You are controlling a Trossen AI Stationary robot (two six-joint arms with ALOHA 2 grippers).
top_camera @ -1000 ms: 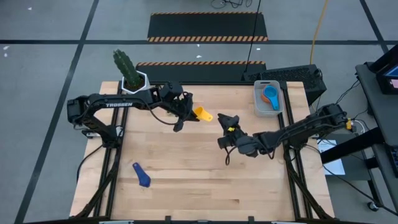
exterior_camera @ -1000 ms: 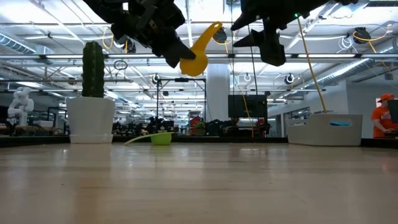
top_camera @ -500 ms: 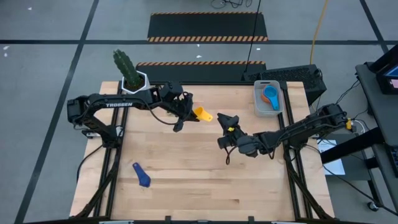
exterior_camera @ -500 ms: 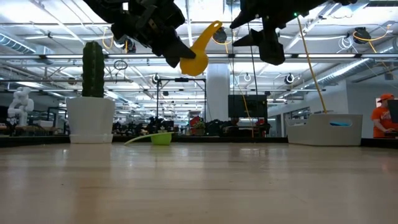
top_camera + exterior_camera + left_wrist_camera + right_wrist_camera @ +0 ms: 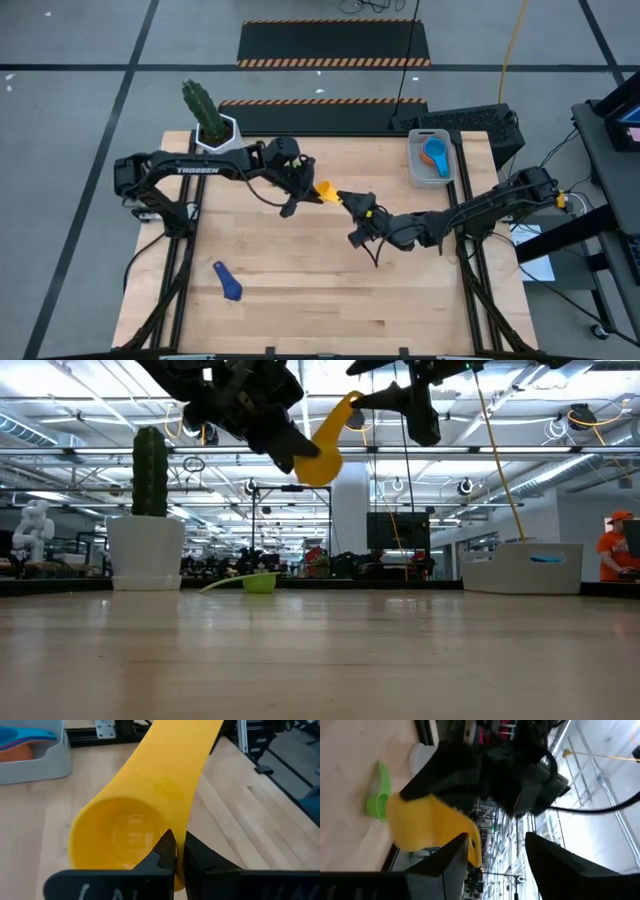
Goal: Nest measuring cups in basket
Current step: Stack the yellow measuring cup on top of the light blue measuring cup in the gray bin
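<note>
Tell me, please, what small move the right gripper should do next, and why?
Probably close on the handle. The left gripper holds the yellow cup by its bowl in the air, and the open right gripper has its fingers either side of the handle tip, not yet gripping.

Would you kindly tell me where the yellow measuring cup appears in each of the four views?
High view: yellow measuring cup mid-table, between the two grippers.
Low view: up top, centre.
Left wrist view: fills the middle.
Right wrist view: left of centre.
Shared landmark: the left gripper holding it.
</note>
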